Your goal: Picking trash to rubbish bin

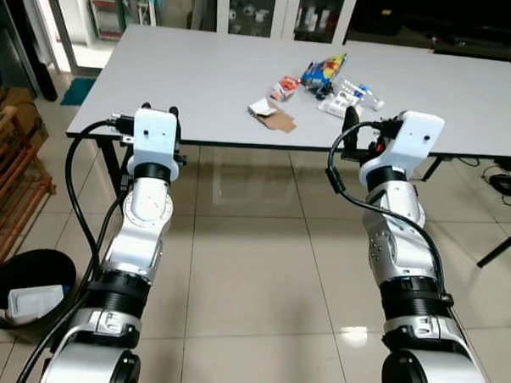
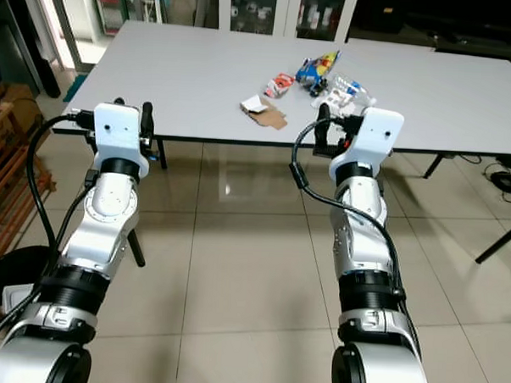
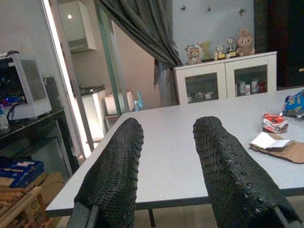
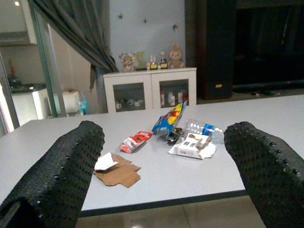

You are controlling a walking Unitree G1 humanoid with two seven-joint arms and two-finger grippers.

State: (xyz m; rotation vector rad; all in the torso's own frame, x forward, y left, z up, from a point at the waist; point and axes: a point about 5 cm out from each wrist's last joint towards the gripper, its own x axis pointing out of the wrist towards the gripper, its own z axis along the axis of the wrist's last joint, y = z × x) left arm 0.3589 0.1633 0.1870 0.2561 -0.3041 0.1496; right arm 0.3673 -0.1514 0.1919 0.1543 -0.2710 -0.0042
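Both arms are raised in front of the long white rectangular table [image 1: 201, 79], wrists about level with its near edge. The left gripper [image 3: 166, 175] is released, its two black textured fingers [image 3: 116, 175] spread with only air between them, pointing across the table's near left corner. The right gripper [image 4: 156, 171] is also released, spread wide with nothing in it, aimed straight at the trash pile from just off the near edge.

The trash sits in a loose cluster on the table, right of centre and closer to the near edge than the far one. Nearest the edge is a torn flat piece of brown cardboard [image 1: 278, 120] with a crumpled white paper scrap [image 1: 260, 107] lying on its left end. Just behind that is a small red and white crumpled wrapper [image 1: 285, 88]. Further back there's a blue and yellow snack bag [image 1: 323, 71], and to its right a white rectangular packet [image 1: 336, 102] touching a clear plastic bottle with a blue label [image 1: 361, 93].

The round black rubbish bin [image 1: 33, 271] stands on the beige tiled floor [image 1: 252, 268] well off to the robot's left, beside a brown wooden rack [image 1: 10, 168], and a white plastic container [image 1: 35, 303] is lying inside it. Past the far edge of the table there's a white cabinet with glass doors [image 4: 149, 92].
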